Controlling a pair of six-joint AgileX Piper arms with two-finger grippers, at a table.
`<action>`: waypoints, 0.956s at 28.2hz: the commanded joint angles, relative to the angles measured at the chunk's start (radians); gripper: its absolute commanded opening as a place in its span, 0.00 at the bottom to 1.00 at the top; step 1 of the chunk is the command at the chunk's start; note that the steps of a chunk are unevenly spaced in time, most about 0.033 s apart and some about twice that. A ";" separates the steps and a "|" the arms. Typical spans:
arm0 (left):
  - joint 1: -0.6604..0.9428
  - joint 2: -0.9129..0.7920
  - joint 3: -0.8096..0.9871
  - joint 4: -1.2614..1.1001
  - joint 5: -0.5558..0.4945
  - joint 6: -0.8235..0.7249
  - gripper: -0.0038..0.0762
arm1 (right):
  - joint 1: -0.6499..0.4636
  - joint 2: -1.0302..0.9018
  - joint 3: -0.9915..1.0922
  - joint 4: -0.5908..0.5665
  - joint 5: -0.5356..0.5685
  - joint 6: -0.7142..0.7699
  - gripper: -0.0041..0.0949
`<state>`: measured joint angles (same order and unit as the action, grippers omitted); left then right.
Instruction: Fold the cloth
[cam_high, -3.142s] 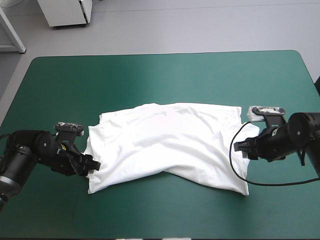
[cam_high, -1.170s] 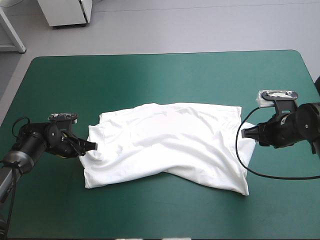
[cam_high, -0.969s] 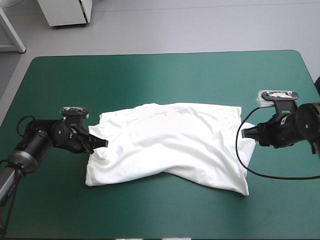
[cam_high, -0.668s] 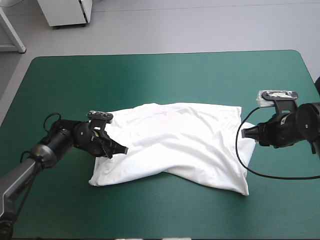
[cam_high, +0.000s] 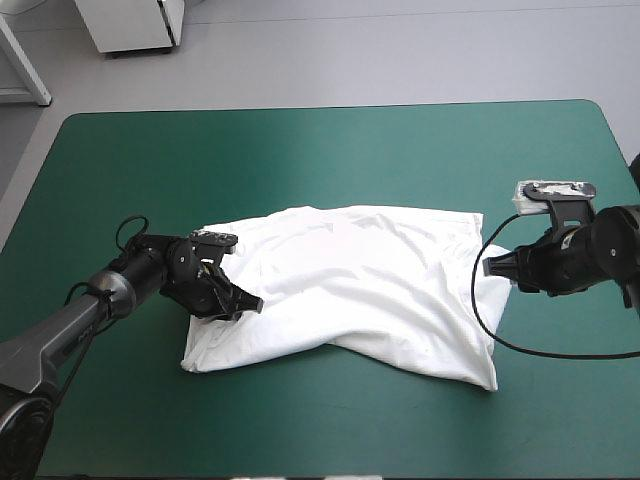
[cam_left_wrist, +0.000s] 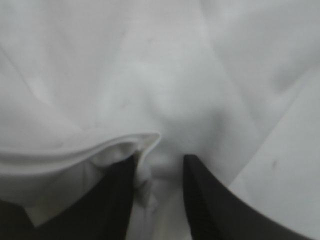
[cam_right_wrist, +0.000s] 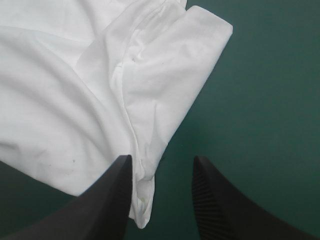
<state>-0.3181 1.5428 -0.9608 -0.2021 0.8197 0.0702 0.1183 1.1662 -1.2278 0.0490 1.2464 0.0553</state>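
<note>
From the high view I see the shirt (cam_high: 370, 290) lying on the desk (cam_high: 330, 150), a little nearer than the middle. It is spread wide from left to right but rumpled, with a long crease running across it. Its far edge is fairly straight. Its near edge slants nearer toward the right, where one corner reaches closest to the near side. The teal-green cover shows all round it.

My left hand (cam_high: 250, 303) is over the shirt's left end. The arm reaches in low from the near left, and the fingertips point right and lie on the cloth. In the left wrist view the two black fingers (cam_left_wrist: 117, 200) stand apart, so I read this hand as released. White cloth fills the gap and everything ahead of it. A hem (cam_left_wrist: 145, 137) curls up just over the tip of one finger, and a small bunch of cloth sits against that finger's inner side.

My right hand (cam_high: 487, 268) sits at the shirt's right end, just off its edge, pointing left. It is released too: in the right wrist view its fingers are spread, with bare cover in most of the gap. A narrow flap (cam_right_wrist: 185, 65) of the shirt runs out ahead of this hand, and its near end lies on the desk, well below one finger. The other finger is over bare cover, clear of the cloth. A seam runs along the flap, and its far corner is squared off.
</note>
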 joint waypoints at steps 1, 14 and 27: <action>-0.006 -0.079 -0.049 0.005 0.019 0.005 0.52 | -0.001 -0.022 -0.031 -0.001 0.001 -0.008 0.41; -0.006 -0.120 -0.065 0.001 0.036 0.005 0.51 | -0.152 0.121 -0.031 0.059 -0.130 -0.014 0.44; -0.006 -0.120 -0.065 0.001 0.036 0.013 0.51 | -0.152 0.426 -0.033 0.030 -0.311 -0.021 0.44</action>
<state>-0.3181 1.4609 -0.9937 -0.1862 0.8695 0.0831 -0.0238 1.5933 -1.2281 0.0902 0.9975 0.0446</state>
